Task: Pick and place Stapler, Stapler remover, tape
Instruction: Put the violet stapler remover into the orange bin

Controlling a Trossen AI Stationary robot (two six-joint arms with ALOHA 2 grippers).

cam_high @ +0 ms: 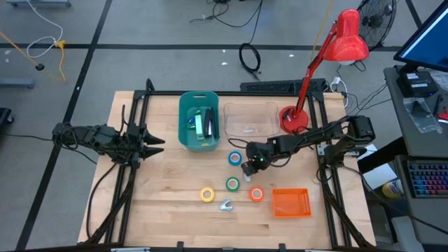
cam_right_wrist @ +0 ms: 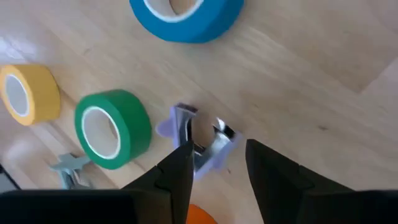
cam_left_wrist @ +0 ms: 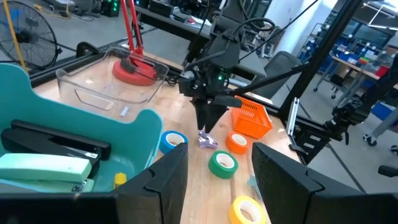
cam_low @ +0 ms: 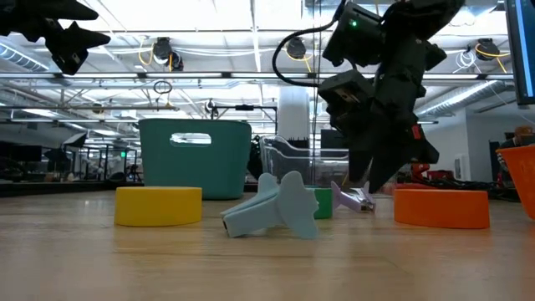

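Right end effector [cam_right_wrist: 214,163] hangs low over the lilac staple remover [cam_right_wrist: 198,140], fingers part-open astride it, nothing gripped yet. The remover lies flat on the tabletop [cam_high: 168,196] between the blue tape roll [cam_right_wrist: 186,17] and the orange tape roll — a crooked close could pinch one wing and flick it away, or bump the green roll. Left end effector [cam_high: 155,145] waits part-open beside the teal bin [cam_high: 199,120].

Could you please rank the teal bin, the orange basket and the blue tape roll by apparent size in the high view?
1. teal bin, clearly largest.
2. orange basket.
3. blue tape roll, smallest.
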